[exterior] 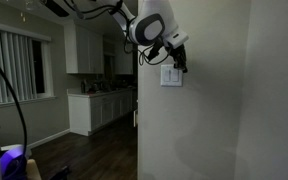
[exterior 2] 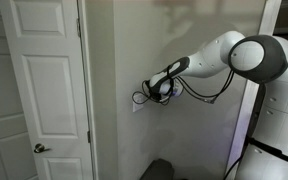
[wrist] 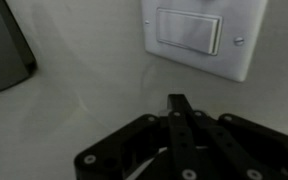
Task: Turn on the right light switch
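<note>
Gripper, fingers together and empty, tip just short of the white wall plate.

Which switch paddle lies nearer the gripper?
The one paddle showing in the wrist view, just above the jaws; its twin is out of frame.

Dim, grainy room; wrist view soft-focused, window dark outside.

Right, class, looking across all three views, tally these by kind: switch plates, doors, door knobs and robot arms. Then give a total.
switch plate: 1
door: 2
door knob: 1
robot arm: 1
Total: 5
</note>
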You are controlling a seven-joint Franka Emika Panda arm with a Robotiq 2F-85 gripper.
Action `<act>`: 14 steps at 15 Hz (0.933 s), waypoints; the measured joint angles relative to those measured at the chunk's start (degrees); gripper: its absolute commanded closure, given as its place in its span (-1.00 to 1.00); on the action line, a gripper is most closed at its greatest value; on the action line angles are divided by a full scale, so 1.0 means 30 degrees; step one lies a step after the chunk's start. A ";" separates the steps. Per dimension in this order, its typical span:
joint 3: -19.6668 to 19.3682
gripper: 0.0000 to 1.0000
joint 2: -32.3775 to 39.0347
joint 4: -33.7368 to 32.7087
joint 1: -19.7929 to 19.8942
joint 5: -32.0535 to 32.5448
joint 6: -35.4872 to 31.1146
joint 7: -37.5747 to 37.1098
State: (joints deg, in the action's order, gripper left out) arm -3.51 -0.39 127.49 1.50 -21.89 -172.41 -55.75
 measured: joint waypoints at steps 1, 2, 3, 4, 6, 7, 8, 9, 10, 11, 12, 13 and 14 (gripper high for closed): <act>-0.0091 1.00 0.0075 0.0161 0.0004 0.0917 -0.0018 -0.0860; -0.0156 1.00 0.0088 0.0283 0.0004 0.1688 -0.0018 -0.1597; -0.0196 1.00 0.0086 0.0333 0.0003 0.2368 -0.0018 -0.2258; -0.0203 1.00 0.0053 0.0336 0.0000 0.2911 -0.0017 -0.2813; -0.0180 1.00 -0.0163 0.0326 -0.0061 0.3622 0.0002 -0.3563; -0.0144 1.00 -0.0318 0.0325 -0.0091 0.3865 0.0030 -0.3757; -0.0084 1.00 -0.0481 0.0325 -0.0105 0.4048 0.0097 -0.3922; -0.0015 1.00 -0.0629 0.0324 -0.0113 0.4201 0.0184 -0.4085; 0.0058 1.00 -0.0749 0.0324 -0.0116 0.4300 0.0300 -0.4198; 0.0136 1.00 -0.0831 0.0325 -0.0118 0.4334 0.0418 -0.4263; 0.0237 1.00 -0.0896 0.0325 -0.0128 0.4335 0.0583 -0.4266; 0.0360 1.00 -0.0926 0.0325 -0.0143 0.4335 0.0725 -0.4267; 0.0487 1.00 -0.0927 0.0325 -0.0170 0.4335 0.0874 -0.4267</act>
State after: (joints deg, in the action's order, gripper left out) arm -2.05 -3.18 128.46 0.99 -8.89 -169.79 -68.55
